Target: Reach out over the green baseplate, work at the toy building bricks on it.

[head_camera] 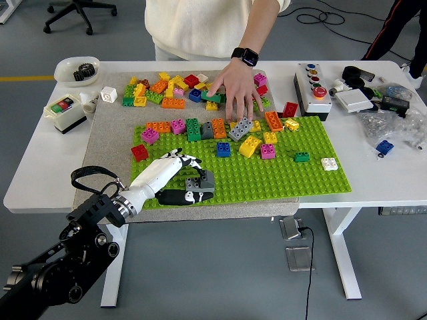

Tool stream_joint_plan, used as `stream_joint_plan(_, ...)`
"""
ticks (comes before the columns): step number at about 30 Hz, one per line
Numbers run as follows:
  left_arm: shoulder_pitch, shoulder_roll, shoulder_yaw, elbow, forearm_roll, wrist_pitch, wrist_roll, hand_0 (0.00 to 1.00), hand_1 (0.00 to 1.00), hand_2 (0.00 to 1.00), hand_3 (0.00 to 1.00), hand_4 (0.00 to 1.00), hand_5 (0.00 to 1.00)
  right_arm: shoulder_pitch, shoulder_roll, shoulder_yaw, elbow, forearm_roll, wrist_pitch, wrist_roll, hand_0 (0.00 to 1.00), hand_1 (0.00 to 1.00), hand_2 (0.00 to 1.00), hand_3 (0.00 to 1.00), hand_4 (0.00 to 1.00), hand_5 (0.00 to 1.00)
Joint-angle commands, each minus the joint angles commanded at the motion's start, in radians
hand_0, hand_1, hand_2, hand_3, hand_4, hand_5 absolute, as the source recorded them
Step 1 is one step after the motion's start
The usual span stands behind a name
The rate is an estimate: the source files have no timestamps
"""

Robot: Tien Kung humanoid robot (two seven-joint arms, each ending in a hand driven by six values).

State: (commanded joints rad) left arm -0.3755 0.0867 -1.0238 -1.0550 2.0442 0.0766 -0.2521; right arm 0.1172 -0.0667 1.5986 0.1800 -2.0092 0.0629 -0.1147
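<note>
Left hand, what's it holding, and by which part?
The left hand rests on the green baseplate, fingers curled around a grey brick at its near side.

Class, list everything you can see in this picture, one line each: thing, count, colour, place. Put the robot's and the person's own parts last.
green baseplate: one, bright green, centre of the table on a grey mat.
grey mat: one, under the baseplate and the loose pile.
bricks on the baseplate: over a dozen, mixed colours, mostly along its far edge.
loose brick pile: many, mixed colours, on the mat beyond the baseplate.
grey brick: one, at the baseplate's near left, in the robot's fingers.
white bowl: one, far left corner.
button box: one, white, right of the pile.
switch box: one, left edge.
left hand: white and black, closed on the grey brick.
person's hand: one, wearing a watch, reaching into the pile.
</note>
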Motion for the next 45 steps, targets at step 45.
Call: stream_joint_plan(45,0.009,0.041,-0.113,-0.135,-0.146,0.046,-0.022,0.997,0.789,0.727,0.652,0.998,0.728,0.001,-0.005,0.016,0.0,-0.011,-0.001,0.0,0.737,0.615,0.636,0.536,0.765,0.504)
